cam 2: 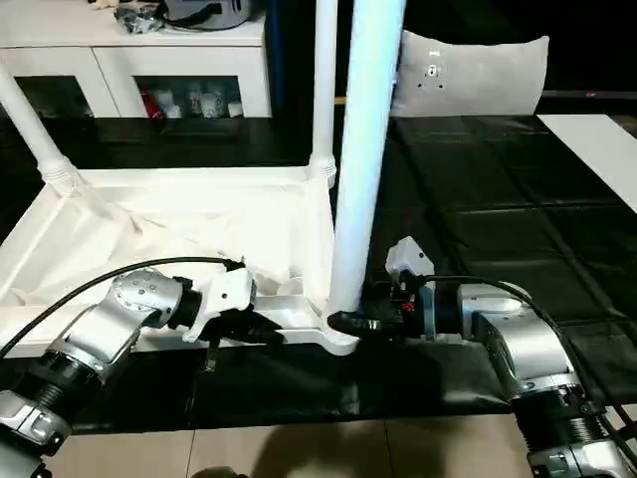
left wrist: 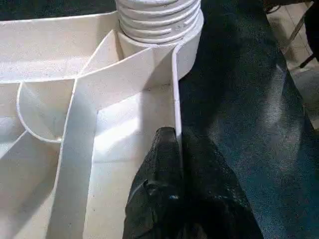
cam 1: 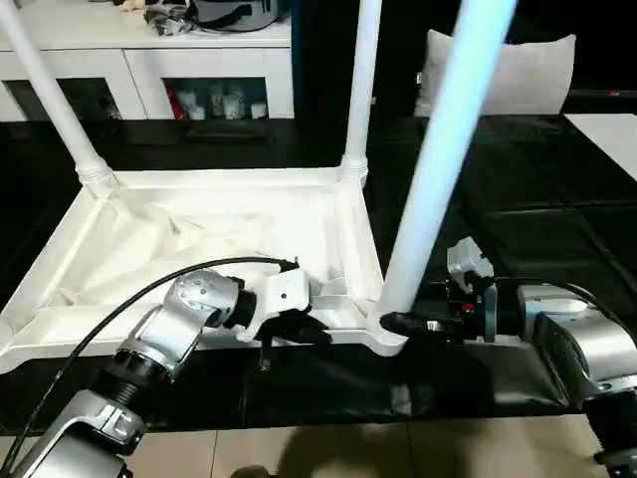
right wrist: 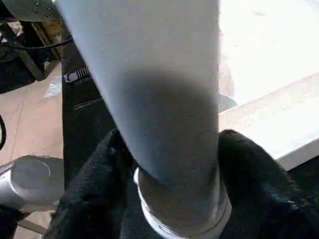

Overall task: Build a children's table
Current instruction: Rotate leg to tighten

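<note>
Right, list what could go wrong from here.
1. The near leg leans in its corner socket; the right gripper could cross-thread it.
2. The left gripper pinches only the tabletop's thin rim; it may slip.
3. The tabletop may slide on the black mat.

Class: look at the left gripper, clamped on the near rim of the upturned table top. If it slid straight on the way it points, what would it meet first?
Probably the near-corner leg. The left gripper points along the table top's rim toward that corner socket, where the leg's ribbed base sits. Nothing lies between.
</note>
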Available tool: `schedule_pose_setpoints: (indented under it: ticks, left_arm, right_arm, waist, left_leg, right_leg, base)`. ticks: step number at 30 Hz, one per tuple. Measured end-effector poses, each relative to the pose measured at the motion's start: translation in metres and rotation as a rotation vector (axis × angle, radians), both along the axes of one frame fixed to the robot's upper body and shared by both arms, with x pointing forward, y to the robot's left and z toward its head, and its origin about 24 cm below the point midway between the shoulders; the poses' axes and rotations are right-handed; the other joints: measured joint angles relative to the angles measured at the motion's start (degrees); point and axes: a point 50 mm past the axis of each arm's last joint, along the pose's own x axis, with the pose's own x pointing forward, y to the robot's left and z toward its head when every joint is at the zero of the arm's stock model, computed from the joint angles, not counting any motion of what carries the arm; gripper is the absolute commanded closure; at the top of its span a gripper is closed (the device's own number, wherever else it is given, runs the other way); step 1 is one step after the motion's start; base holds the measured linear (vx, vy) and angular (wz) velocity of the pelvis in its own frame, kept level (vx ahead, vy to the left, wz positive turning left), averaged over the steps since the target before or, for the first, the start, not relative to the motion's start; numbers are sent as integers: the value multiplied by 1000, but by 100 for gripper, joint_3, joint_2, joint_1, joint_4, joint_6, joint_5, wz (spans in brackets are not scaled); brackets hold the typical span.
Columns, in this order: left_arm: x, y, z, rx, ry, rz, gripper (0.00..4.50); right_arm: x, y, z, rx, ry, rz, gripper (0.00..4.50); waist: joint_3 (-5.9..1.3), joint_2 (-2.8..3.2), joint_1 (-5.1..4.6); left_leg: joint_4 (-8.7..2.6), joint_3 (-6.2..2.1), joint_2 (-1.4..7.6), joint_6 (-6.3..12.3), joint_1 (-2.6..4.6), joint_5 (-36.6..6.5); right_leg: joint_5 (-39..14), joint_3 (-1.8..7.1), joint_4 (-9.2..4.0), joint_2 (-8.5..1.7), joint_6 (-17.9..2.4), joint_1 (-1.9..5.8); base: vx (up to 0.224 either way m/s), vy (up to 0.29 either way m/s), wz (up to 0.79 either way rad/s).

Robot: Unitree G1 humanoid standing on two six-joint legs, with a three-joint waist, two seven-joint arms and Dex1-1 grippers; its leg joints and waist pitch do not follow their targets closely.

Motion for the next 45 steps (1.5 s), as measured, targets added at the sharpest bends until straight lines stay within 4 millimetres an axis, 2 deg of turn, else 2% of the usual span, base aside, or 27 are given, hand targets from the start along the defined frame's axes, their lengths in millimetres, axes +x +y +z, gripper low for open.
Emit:
schedule_pose_setpoints:
  ticks: [5,9,15,17,18,21,26,27,31,33,36,37,38,45]
  left_arm:
    - [0,0,0,-6,7,-4,450]
    - [-2,-3,-2,-27,28,9,450]
    - [2,-8,-5,-47,65,145,450]
    - [5,-12,-6,-58,75,223,450]
    - [9,-16,-6,-63,72,280,450]
    - [14,-29,-6,-74,58,386,450]
    - [26,-53,-4,-81,27,546,450]
    - [26,-57,-4,-84,30,560,450]
    - [27,-58,-3,-89,27,574,450]
    - [27,-58,-2,-89,26,573,450]
    - [28,-57,-2,-87,19,570,450]
    - [28,-56,-2,-83,11,562,450]
    - [27,-56,-2,-79,2,554,450]
    - [26,-36,-1,-38,-54,433,450]
  right_arm:
    - [-1,0,0,0,-2,2,234]
    - [-6,1,-2,6,-3,-17,246]
    - [-3,7,-6,21,10,-177,250]
    - [2,11,-7,17,-4,-278,251]
    - [9,16,-8,12,-14,-363,251]
    - [24,22,-7,-7,-31,-528,252]
    - [45,34,-5,-38,-65,-752,252]
    - [46,34,-5,-39,-76,-771,198]
    - [47,36,-5,-7,-72,-795,179]
    - [46,36,-5,7,-64,-799,142]
    - [46,36,-6,21,-56,-790,134]
    - [45,35,-6,19,-58,-784,105]
    - [45,34,-6,18,-60,-776,105]
    - [30,15,-10,-35,-85,-572,47]
  waist:
    - [0,0,15]
    - [-1,1,31]
    - [-2,0,-10]
    - [-3,-2,-74]
    - [-2,-3,-160]
    - [-3,-5,-302]
    - [-4,2,-351]
    - [-5,3,-343]
    - [-8,7,-316]
    - [-8,8,-313]
    - [-7,9,-321]
    - [-7,9,-322]
    - [-6,10,-319]
    - [-1,6,-306]
  left_leg:
    - [5,0,-1,0,-4,0]
    - [5,0,0,1,-2,0]
    - [11,0,-1,-6,29,-2]
    - [11,4,-2,-11,35,1]
    - [13,4,-2,-14,35,5]
    - [14,6,-4,-16,34,6]
    - [3,6,-4,-18,22,8]
    - [2,6,-5,-17,20,6]
    - [-25,6,-6,-13,17,6]
    - [-26,6,-6,-12,15,7]
    - [-24,6,-6,-14,15,5]
    - [-24,6,-5,-15,16,6]
    - [-25,6,-5,-15,16,6]
    - [-26,6,-2,-16,10,6]
  right_leg:
    - [0,0,-1,0,0,1]
    - [0,0,-1,0,0,2]
    - [12,1,0,-1,-10,29]
    - [7,8,-4,0,10,30]
    - [12,10,-5,-1,12,29]
    - [22,12,-12,-2,15,26]
    - [24,10,-18,0,15,11]
    - [31,10,-19,0,3,12]
    - [20,7,-24,0,10,4]
    - [18,6,-24,0,9,3]
    - [19,6,-24,0,8,3]
    - [19,6,-24,0,8,3]
    - [19,6,-23,0,8,3]
    - [18,1,-24,1,10,-1]
  base:
    - [0,0,0]
    - [0,0,0]
    - [0,0,0]
    - [0,0,0]
    - [0,0,0]
    - [0,0,0]
    - [0,0,0]
    - [0,0,0]
    - [0,0,0]
    - [0,0,0]
    - [0,0,0]
    - [0,0,0]
    - [0,0,0]
    - [0,0,0]
